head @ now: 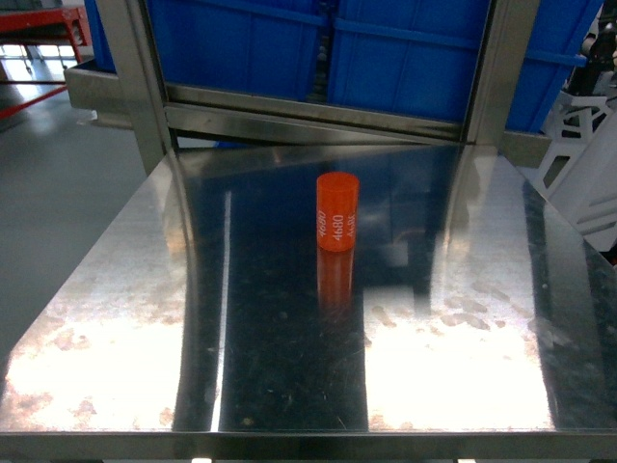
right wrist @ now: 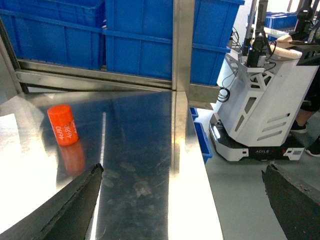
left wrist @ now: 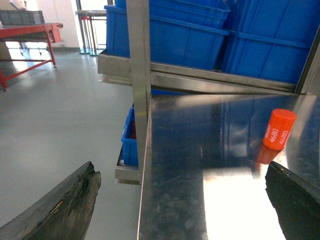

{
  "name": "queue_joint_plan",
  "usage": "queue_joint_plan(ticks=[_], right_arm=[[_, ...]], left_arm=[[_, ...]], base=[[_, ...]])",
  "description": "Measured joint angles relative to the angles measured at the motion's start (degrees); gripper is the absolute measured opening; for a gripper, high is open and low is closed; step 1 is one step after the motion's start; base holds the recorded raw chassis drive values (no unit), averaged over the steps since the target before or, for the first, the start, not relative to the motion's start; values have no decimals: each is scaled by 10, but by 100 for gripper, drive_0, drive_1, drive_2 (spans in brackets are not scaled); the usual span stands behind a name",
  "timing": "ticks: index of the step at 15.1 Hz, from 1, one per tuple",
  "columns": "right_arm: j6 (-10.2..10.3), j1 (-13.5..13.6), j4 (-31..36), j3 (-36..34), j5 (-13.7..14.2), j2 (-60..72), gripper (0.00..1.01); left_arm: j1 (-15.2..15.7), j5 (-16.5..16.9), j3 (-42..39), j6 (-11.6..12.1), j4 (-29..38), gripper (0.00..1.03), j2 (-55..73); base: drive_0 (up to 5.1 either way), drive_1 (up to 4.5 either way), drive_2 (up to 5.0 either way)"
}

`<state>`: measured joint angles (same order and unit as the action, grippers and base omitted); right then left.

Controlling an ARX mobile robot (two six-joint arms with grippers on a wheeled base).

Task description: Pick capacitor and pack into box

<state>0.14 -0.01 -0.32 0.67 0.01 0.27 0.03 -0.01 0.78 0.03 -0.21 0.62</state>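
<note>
The capacitor (head: 337, 212) stands upright near the middle of the steel bench (head: 125, 318), untouched. Left end effector (left wrist: 185, 200) and right end effector (right wrist: 182, 200) both have fingers spread wide apart, holding nothing

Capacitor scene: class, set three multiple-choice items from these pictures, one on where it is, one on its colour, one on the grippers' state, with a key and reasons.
1. Where is the capacitor?
A. on the steel table
B. in a blue bin
C. in a gripper

2. What colour is it?
A. green
B. orange
C. white

3. How do the left gripper and right gripper stand?
A. both shut on the capacitor
B. one holds a lid
C. both open and empty

Key: 1 A, it stands upright on the tabletop, mid-table; 2 B, its body is bright orange with white print; 3 C, each wrist view shows the fingers spread wide with nothing between.
</note>
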Motion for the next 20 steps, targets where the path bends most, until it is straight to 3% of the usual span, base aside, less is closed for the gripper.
queue_joint_plan(ticks=[9, 10, 11, 12, 13, 15, 16, 18, 20], right_arm=[[0, 0, 0, 0, 0, 0, 98], [0, 0, 0, 0, 0, 0, 98], [0, 0, 0, 0, 0, 0, 98], [0, 0, 0, 0, 0, 0, 98], [0, 0, 0, 0, 0, 0, 98], [0, 0, 0, 0, 0, 0, 98], [0, 0, 0, 0, 0, 0, 98], [0, 0, 0, 0, 0, 0, 98], [0, 0, 0, 0, 0, 0, 98]], left_arm=[[0, 0, 0, 0, 0, 98, 0], [-11, -46, 1, -13, 7, 98, 15], [21, -63, 5, -33, 125, 98, 127], [89, -14, 20, -47, 255, 98, 280], [127, 45, 57, -53, 387, 98, 435], [99, 138, 194, -56, 585, 98, 709], [74, 156, 263, -55, 607, 98, 822], [-2, 167, 397, -51, 552, 98, 1009], [-83, 160, 502, -45, 517, 98, 1078]], base=[[0, 0, 0], [0, 0, 0], [0, 0, 0], [0, 0, 0], [0, 0, 0], [0, 0, 0], [0, 0, 0], [0, 0, 0], [0, 0, 0]])
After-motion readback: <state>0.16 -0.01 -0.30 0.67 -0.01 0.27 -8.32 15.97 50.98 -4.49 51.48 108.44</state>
